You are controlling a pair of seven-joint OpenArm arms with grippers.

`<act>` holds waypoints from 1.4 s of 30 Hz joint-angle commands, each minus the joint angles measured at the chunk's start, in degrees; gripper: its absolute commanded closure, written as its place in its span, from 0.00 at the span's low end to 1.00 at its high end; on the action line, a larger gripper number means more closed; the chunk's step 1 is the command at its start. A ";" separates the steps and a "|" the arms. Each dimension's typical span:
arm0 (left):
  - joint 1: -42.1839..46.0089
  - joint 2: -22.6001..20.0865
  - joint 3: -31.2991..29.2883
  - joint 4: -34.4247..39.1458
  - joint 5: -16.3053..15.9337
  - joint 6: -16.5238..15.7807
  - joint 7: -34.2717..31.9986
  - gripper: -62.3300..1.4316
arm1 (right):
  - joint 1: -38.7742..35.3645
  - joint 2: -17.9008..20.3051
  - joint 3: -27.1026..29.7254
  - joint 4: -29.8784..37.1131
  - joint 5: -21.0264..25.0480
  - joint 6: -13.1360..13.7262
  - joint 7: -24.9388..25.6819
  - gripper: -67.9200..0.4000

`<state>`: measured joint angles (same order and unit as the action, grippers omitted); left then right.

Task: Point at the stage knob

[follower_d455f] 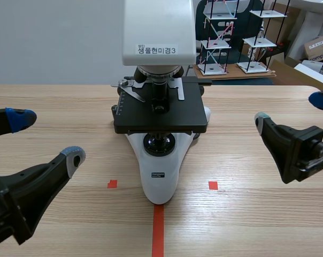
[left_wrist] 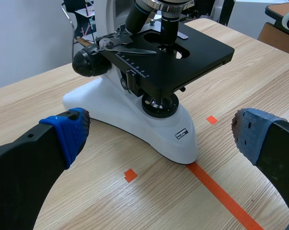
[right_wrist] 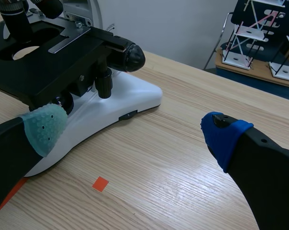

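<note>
We see one microscope point(follower_d455f: 160, 160) on the wooden desk point(follower_d455f: 54, 101), with a glossy white base and a matte black stage. Its one stage knob point(right_wrist: 104, 82), a small black cylinder, hangs upright under the stage, toward the right arm. The left fingers point(follower_d455f: 70, 159) and right fingers point(follower_d455f: 279, 144) are spread and hold nothing.

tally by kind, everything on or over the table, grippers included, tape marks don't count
microscope: 1
gripper: 2 (left gripper, right gripper, both open and empty)
total: 3
</note>
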<state>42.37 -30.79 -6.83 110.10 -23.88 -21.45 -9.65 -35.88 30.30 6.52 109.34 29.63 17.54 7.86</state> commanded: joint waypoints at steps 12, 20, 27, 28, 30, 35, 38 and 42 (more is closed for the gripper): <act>0.31 0.28 -0.35 0.37 -0.57 -0.11 -0.83 0.00 | 0.81 0.63 0.59 0.74 -3.50 -0.20 5.62 0.09; 0.31 0.28 -0.35 0.37 -0.57 -0.11 -0.83 0.00 | 0.81 0.63 0.59 0.74 -3.50 -0.22 5.60 0.09; 0.31 0.28 -0.35 0.37 -0.57 -0.11 -0.83 0.00 | 0.50 0.61 0.57 0.74 -3.52 -0.24 5.33 0.09; 0.31 0.28 -0.35 0.37 -0.57 -0.11 -0.83 0.00 | 0.48 0.61 0.55 0.74 -3.54 -0.24 5.09 0.09; 0.31 0.28 -0.35 0.37 -0.55 -0.11 -0.83 0.00 | 0.48 0.61 0.55 0.74 -4.04 -0.57 4.28 0.17; 0.31 0.28 -0.35 0.37 -0.57 -0.11 -0.83 0.00 | 0.48 0.57 0.55 0.74 -4.13 -1.09 3.08 0.49; 0.31 0.28 -0.35 0.37 -0.57 -0.11 -0.83 0.00 | 0.52 -0.09 0.55 0.74 -4.37 -1.42 0.72 0.61; 0.31 0.28 -0.35 0.37 -0.55 -0.11 -0.83 0.00 | 0.83 -3.04 0.57 0.66 -8.17 -1.68 -1.73 0.87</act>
<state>42.37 -30.79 -6.83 110.10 -23.88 -21.45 -9.65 -35.79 28.03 6.52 109.34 21.54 15.84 5.28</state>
